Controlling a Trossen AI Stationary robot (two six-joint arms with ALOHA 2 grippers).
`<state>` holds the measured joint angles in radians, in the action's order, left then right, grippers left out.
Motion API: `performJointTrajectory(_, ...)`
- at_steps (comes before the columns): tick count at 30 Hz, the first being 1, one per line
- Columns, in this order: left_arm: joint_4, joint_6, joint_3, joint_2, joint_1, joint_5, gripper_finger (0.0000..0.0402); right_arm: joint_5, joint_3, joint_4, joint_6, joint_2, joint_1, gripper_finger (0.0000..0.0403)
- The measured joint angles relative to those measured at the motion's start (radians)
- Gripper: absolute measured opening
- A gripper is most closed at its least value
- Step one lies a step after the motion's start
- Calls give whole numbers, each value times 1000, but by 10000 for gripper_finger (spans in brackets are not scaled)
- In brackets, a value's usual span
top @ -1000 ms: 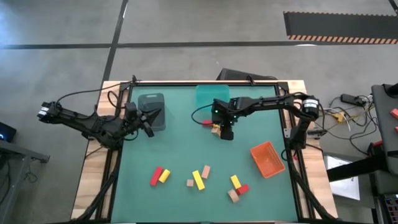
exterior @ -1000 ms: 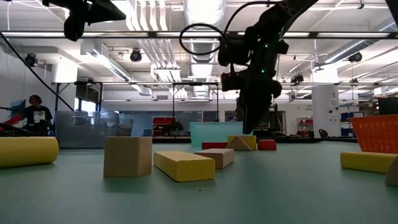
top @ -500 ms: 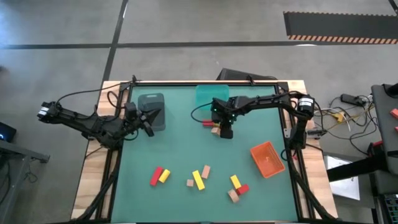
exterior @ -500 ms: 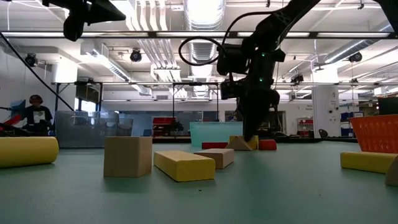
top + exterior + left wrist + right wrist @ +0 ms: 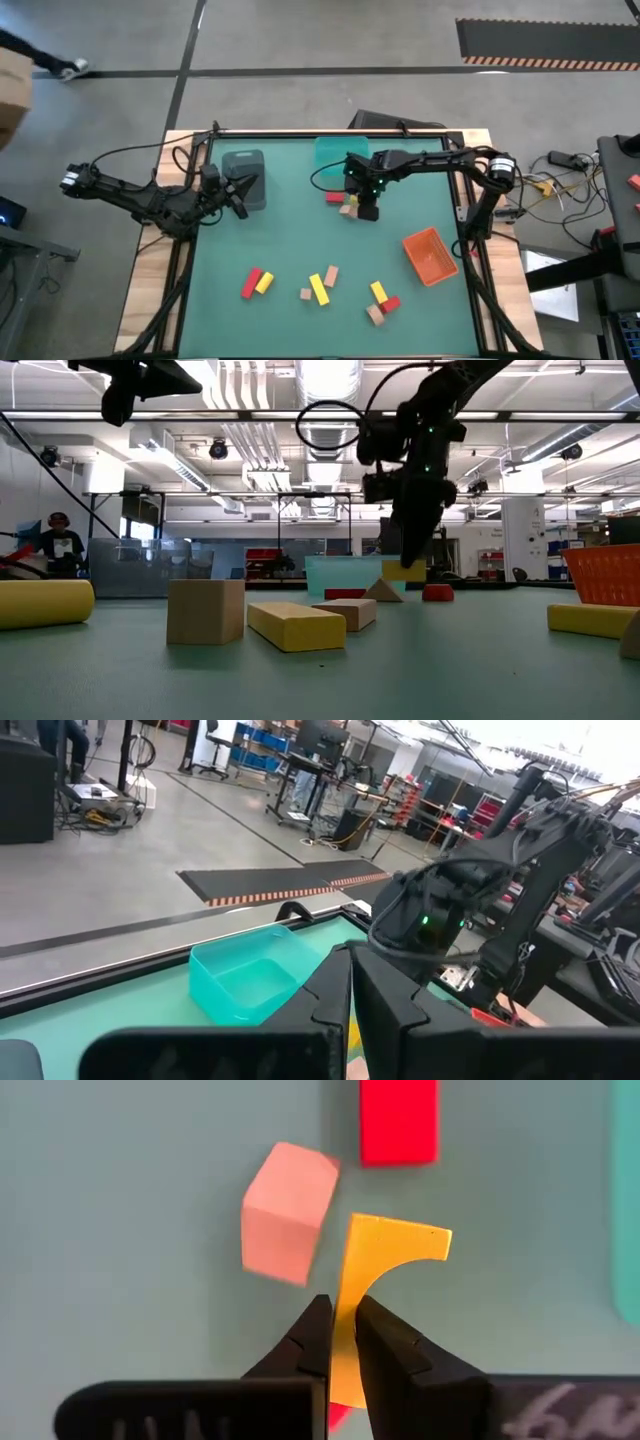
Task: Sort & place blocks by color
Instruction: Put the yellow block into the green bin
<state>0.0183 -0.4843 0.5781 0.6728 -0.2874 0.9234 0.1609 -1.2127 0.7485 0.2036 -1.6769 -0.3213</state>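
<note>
Right claw [image 5: 340,1342] pinches a thin yellow block [image 5: 385,1275] with one concave, arched edge.

We see right gripper [image 5: 405,560] above green worktop [image 5: 420,670], pinching yellow block [image 5: 404,570] clear of surface. Below it: tan wedge [image 5: 381,591], red bar [image 5: 345,594], red piece [image 5: 436,593]. In front: tan cube [image 5: 205,611], yellow bar [image 5: 295,626], yellow cylinder [image 5: 45,603]. Teal bin [image 5: 340,573] behind, orange bin [image 5: 605,574] at far right.

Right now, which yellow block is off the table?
The yellow block pinched edge-on in the right gripper's fingers, lifted near the teal bin; other yellow blocks lie flat at the front.
</note>
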Motion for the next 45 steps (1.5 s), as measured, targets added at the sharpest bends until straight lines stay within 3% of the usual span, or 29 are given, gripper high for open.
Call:
performJointTrajectory(9, 0, 0, 0, 2, 0, 2, 0, -3, -226, 250, 77, 13, -39, 18)
performJointTrajectory(18, 1, -1, 0, 0, 0, 2, 0, -3, -466, 325, 176, -43, -136, 18)
performJointTrajectory(34, 4, -7, 0, -1, 0, 2, 0, 47, -824, 428, 449, -334, -301, 18)
performJointTrajectory(45, 2, -7, 0, 5, 0, 19, 0, 87, -910, 425, 503, -502, -327, 18)
